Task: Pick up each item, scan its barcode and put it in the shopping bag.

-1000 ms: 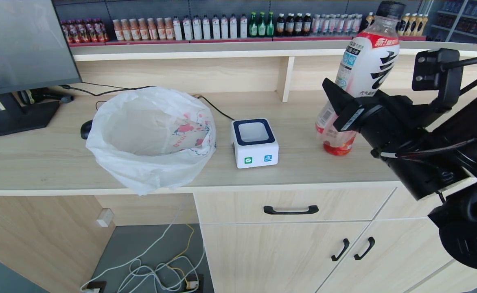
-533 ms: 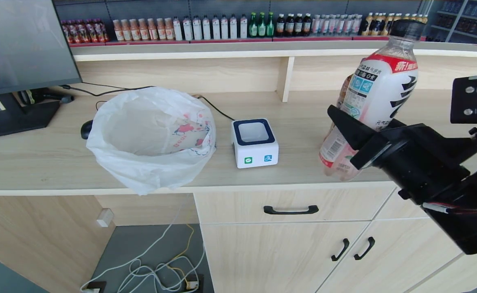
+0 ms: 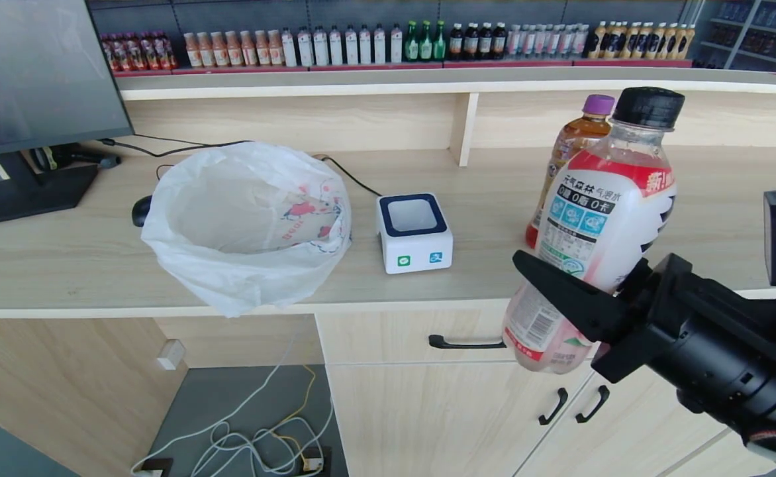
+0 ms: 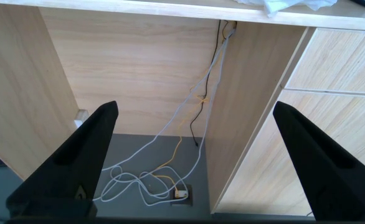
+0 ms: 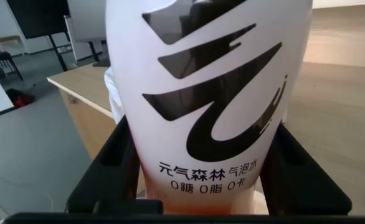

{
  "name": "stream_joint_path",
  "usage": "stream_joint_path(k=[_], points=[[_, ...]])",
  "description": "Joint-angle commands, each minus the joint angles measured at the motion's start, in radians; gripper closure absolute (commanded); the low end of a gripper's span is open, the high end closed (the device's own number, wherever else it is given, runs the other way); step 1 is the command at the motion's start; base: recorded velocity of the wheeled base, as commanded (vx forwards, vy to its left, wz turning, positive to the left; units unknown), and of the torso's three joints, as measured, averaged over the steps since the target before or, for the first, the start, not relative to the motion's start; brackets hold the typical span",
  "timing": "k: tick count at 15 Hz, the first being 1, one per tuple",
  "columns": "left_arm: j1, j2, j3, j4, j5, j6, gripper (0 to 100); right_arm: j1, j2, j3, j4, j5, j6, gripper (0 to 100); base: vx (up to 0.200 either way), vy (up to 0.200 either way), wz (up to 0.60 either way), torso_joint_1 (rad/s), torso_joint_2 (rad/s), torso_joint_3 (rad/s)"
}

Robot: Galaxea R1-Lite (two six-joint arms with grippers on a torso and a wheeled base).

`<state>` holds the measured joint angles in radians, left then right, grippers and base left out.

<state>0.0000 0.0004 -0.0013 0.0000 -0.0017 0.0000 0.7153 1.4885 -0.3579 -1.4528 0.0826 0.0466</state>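
My right gripper [image 3: 593,298] is shut on a white-labelled drink bottle [image 3: 593,225] with a black cap, held upright in the air in front of the counter's right edge, its barcode facing my head camera. In the right wrist view the bottle [image 5: 207,93] sits between the two black fingers [image 5: 108,174]. A second bottle [image 3: 570,152] with a purple cap and amber drink stands on the counter behind it. The white barcode scanner [image 3: 414,232] is at the counter's middle, with the open white shopping bag [image 3: 249,218] to its left. My left gripper [image 4: 195,162] is open, raised in front of the counter, above the floor cables.
A monitor [image 3: 30,73] on its stand occupies the counter's far left, with a dark mouse [image 3: 140,211] by the bag. Cabinet drawers and doors with black handles [image 3: 471,342] lie under the counter. Shelves of bottles [image 3: 388,40] line the back wall.
My right gripper has carried the white-labelled bottle from over the counter toward me and downward, off the counter's front edge. The purple-capped bottle behind it has come into sight.
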Motion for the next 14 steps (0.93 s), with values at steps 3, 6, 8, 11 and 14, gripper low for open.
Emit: stream_joint_path(k=[3,6,8,11,14], points=[[0.0,0.0,0.0,0.0,0.0,0.0,0,0.015,0.026,-0.029,0.0,0.074,0.072,100,0.0,0.0,0.0,0.0,0.0,0.0],[0.0,0.0,0.0,0.0,0.002,0.0,0,0.015,0.056,-0.052,0.002,0.143,0.154,100,0.0,0.0,0.0,0.0,0.0,0.0],[0.0,0.0,0.0,0.0,0.0,0.0,0,0.018,0.068,-0.056,0.0,0.144,0.226,100,0.0,0.0,0.0,0.0,0.0,0.0],[0.0,0.0,0.0,0.0,0.0,0.0,0,0.053,0.067,-0.07,-0.02,0.164,0.361,100,0.0,0.0,0.0,0.0,0.0,0.0],[0.0,0.0,0.0,0.0,0.0,0.0,0,0.107,0.07,-0.095,-0.047,0.166,0.453,100,0.0,0.0,0.0,0.0,0.0,0.0]])
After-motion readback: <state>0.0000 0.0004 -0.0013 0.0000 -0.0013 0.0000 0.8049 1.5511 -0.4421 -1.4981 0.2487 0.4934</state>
